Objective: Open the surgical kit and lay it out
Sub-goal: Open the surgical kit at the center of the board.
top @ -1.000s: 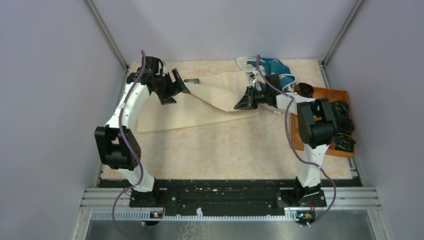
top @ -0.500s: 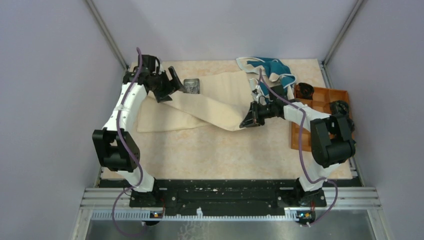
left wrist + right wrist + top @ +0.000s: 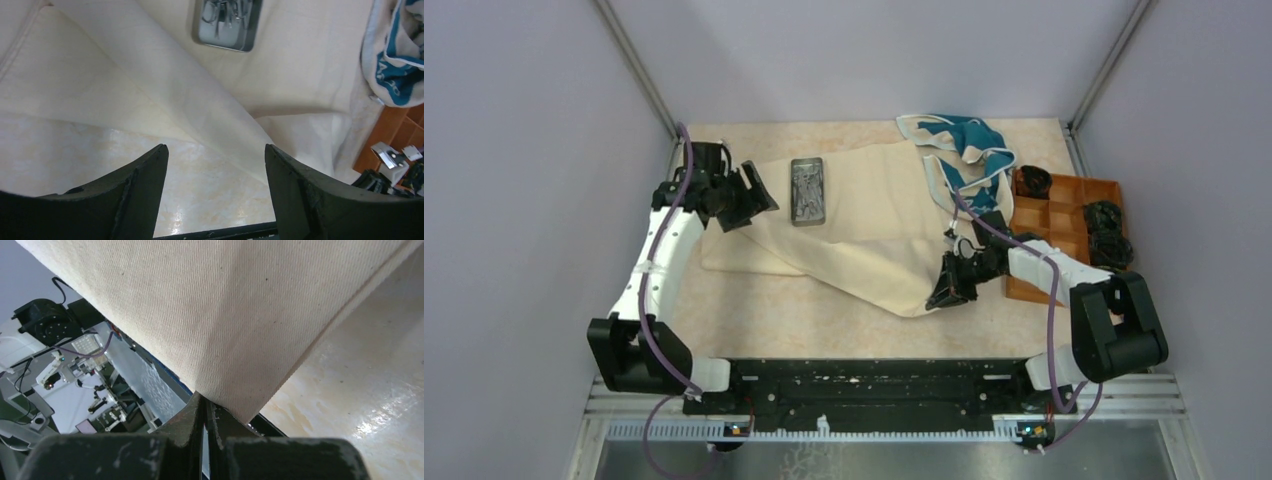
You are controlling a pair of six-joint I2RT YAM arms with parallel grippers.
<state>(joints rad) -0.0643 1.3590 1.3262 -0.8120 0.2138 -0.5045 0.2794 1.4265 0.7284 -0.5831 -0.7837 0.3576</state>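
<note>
The beige cloth wrap [image 3: 874,230] lies spread across the back of the table. The small steel tray [image 3: 807,190] sits uncovered on it at the left, with silver ring-handled instruments [image 3: 225,12] inside; the tray [image 3: 227,25] also shows in the left wrist view. My right gripper [image 3: 944,295] is shut on the cloth's near corner [image 3: 235,340] and holds it pulled toward the front. My left gripper [image 3: 749,200] is open and empty, left of the tray, over the cloth's left edge.
Teal-and-white fabric [image 3: 959,145] lies bunched at the back right. An orange-brown compartment tray [image 3: 1064,215] with dark items stands at the right edge. Bare table [image 3: 824,310] lies in front of the cloth.
My right gripper has pulled the cloth corner forward and to the right, uncovering the steel tray. My left gripper has moved left.
</note>
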